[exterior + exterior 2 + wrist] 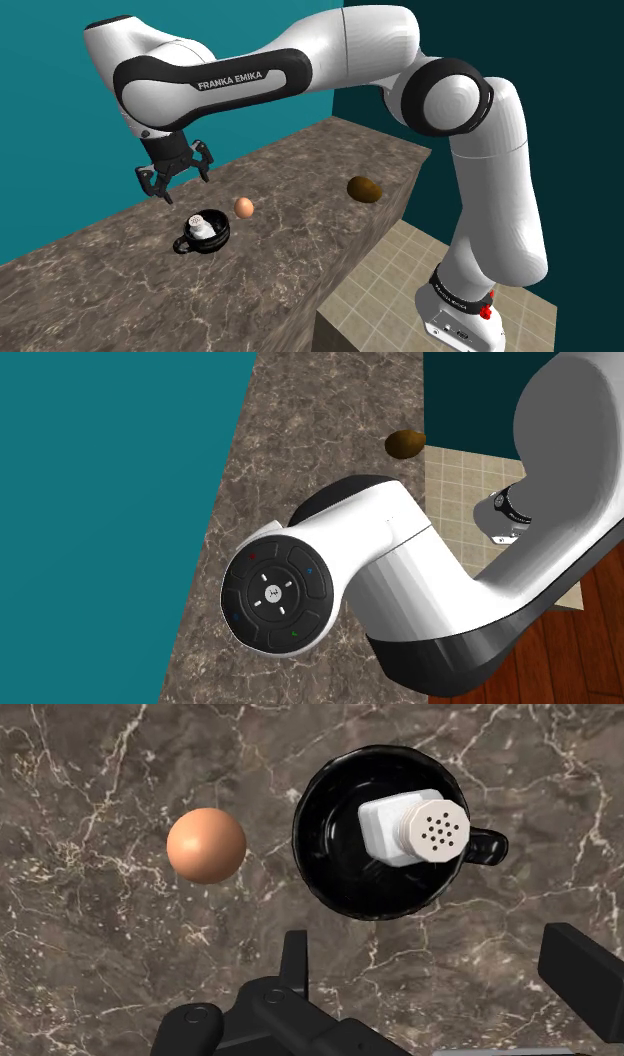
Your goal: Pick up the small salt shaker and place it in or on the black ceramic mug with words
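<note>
1. Step in hand: the small white salt shaker with a holed cap [413, 828] lies inside the glossy black mug [320, 854]. It leans with its cap against the rim by the handle. I judge the placing done and the task near its end. No words can be made out on the mug.

2. Where things lie: the mug stands on the brown veined stone counter [300, 230], about midway between the wall edge and the open front edge. A smooth brown egg [244, 207] lies just beside it, apart from it. A dark brown oval object [364, 188] rests well apart, near the counter's corner on the arm's side.

3. Fingers: the black two-finger gripper [437, 966] has its fingers spread wide with nothing between them. The shaker is free of it.

4. Next move: probably only a retreat. The hand should rise straight away from the counter without sweeping across the mug, since a knock could tip the leaning shaker out or set the egg rolling.

5. Pose: the white arm [470, 200] rises upright from its stand and bends at a high elbow. Its forearm stretches nearly level over the counter. The wrist turns downward, so the gripper hangs above the counter, off to one side of the mug and clear of it.
</note>
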